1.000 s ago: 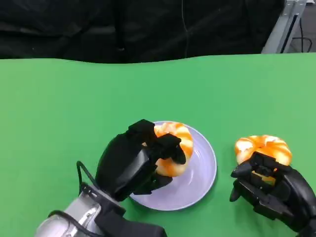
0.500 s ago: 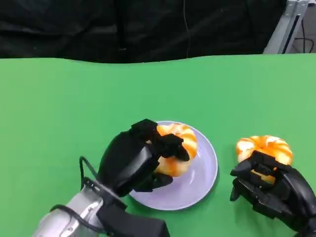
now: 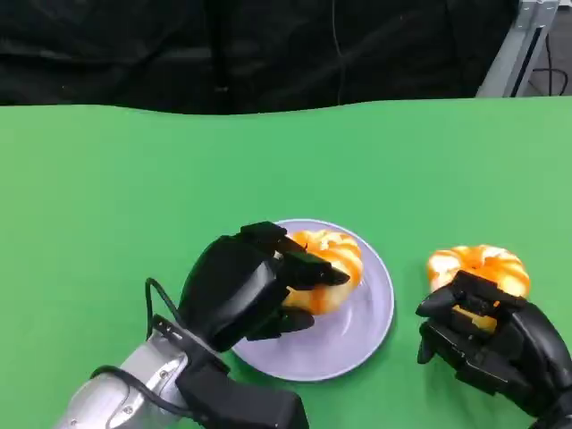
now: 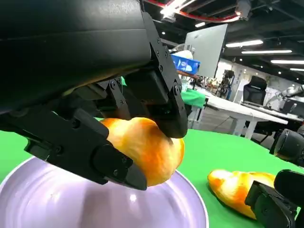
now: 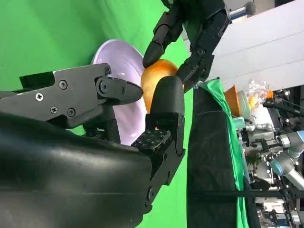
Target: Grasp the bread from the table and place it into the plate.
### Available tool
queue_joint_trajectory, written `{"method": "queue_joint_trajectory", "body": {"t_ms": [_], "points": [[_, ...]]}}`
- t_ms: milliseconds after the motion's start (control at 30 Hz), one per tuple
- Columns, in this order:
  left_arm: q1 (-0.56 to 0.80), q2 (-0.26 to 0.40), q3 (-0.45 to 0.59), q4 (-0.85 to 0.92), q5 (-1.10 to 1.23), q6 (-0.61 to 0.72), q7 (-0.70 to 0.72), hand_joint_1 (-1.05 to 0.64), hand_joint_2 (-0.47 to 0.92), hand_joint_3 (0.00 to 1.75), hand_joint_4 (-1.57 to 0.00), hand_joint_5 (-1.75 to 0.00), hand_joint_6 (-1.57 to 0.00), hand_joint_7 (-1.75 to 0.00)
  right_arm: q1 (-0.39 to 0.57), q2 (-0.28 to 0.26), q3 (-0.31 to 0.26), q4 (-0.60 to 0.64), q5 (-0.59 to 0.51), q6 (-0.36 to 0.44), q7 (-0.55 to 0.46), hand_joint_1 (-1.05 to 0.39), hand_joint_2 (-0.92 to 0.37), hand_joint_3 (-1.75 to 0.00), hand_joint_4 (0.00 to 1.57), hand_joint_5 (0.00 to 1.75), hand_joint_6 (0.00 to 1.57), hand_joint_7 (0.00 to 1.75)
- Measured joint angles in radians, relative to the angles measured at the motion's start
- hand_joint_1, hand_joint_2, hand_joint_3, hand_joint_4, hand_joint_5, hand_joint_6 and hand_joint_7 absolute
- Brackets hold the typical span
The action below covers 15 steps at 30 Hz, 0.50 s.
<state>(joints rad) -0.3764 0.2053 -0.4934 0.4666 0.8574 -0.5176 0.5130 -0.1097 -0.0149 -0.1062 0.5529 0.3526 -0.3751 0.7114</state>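
left hand (image 3: 246, 290) gripping, right hand (image 3: 487, 344) half-curled

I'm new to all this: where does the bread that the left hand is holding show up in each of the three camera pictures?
Head view: the held bread sits mid-picture, over the plate, under the left hand.
Left wrist view: the bread is central, between black fingers, above the plate.
Right wrist view: the bread is near the top centre, beside the plate.
Shared landmark: the lilac plate.

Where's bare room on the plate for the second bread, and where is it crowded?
The plate has a bare strip along its near and right rim, toward the bread on the table. Its middle and left are crowded: the left robot hand holds a bread there. The right robot hand sits by the table bread.
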Motion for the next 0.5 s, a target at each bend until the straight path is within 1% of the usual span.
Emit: {"method": "queue_joint_trajectory", "body": {"t_ms": [67,100,133,167,233,267,300,333,367,400,467,500], "points": [[0.0,0.0,0.0,0.0,0.0,0.0,0.0,-0.24,0.92,0.06,-0.8,-0.63,-1.01,-0.11,0.0,0.0,0.0,0.0,0.0,0.0,0.0,0.01,-0.91,-0.46,0.51,1.75,0.64,1.13],[0.0,0.0,0.0,0.0,0.0,0.0,0.0,-0.3,0.92,0.11,-0.77,-0.59,-0.95,-0.09,0.0,0.0,0.0,0.0,0.0,0.0,0.0,0.0,-0.9,-0.46,0.5,1.74,0.64,1.13],[0.0,0.0,0.0,0.0,0.0,0.0,0.0,-0.44,0.92,0.22,-0.76,-0.41,-0.81,-0.05,0.0,0.0,0.0,0.0,0.0,0.0,0.0,-0.01,-0.9,-0.44,0.5,1.7,0.63,1.11],[0.0,0.0,0.0,0.0,0.0,0.002,-0.001,-0.53,0.92,0.29,-0.77,-0.26,-0.72,-0.02,0.0,0.001,0.0,0.0,0.002,0.002,0.001,-0.02,-0.9,-0.42,0.49,1.68,0.63,1.09],[0.001,0.003,0.001,-0.006,0.0,0.015,-0.015,-0.57,0.92,0.32,-0.78,-0.18,-0.67,-0.01,0.0,0.003,-0.002,0.0,0.01,0.015,0.008,-0.02,-0.9,-0.41,0.49,1.66,0.63,1.08],[0.002,0.005,0.001,-0.011,0.0,0.02,-0.022,-0.68,0.92,0.36,-0.79,-0.14,-0.67,0.0,0.0,0.005,-0.002,0.0,0.015,0.019,0.011,-0.04,-0.91,-0.35,0.53,1.59,0.7,0.88],[0.003,0.006,0.001,-0.014,0.0,0.024,-0.024,-0.71,0.92,0.37,-0.79,-0.12,-0.67,0.0,0.0,0.007,-0.004,0.0,0.03,0.027,0.02,-0.05,-0.92,-0.33,0.54,1.56,0.75,0.77],[0.003,0.006,0.002,-0.017,0.0,0.025,-0.024,-0.73,0.92,0.38,-0.8,-0.11,-0.67,0.0,0.0,0.008,-0.006,0.0,0.047,0.04,0.034,-0.05,-0.92,-0.32,0.55,1.54,0.78,0.71],[0.003,0.006,0.002,-0.02,-0.001,0.026,-0.024,-0.78,0.92,0.42,-0.79,-0.09,-0.66,0.0,0.0,0.009,-0.007,0.0,0.059,0.053,0.046,-0.06,-0.92,-0.31,0.53,1.6,0.82,0.63],[0.003,0.007,0.003,-0.024,-0.001,0.028,-0.024,-0.91,0.92,0.55,-0.74,-0.05,-0.61,0.0,0.0,0.011,-0.008,0.0,0.067,0.056,0.054,-0.15,-0.92,-0.22,0.51,1.69,0.77,0.79],[0.013,0.021,0.01,-0.06,-0.005,0.042,-0.056,-0.98,0.92,0.63,-0.7,-0.01,-0.57,0.0,0.0,0.011,-0.005,-0.009,0.056,0.061,0.04,-0.21,-0.92,-0.16,0.51,1.73,0.63,1.1],[0.018,0.031,0.016,-0.077,-0.01,0.047,-0.074,-0.99,0.92,0.65,-0.69,-0.01,-0.56,0.0,0.001,0.01,-0.005,-0.015,0.044,0.063,0.026,-0.22,-0.92,-0.15,0.51,1.74,0.61,1.15]]}}
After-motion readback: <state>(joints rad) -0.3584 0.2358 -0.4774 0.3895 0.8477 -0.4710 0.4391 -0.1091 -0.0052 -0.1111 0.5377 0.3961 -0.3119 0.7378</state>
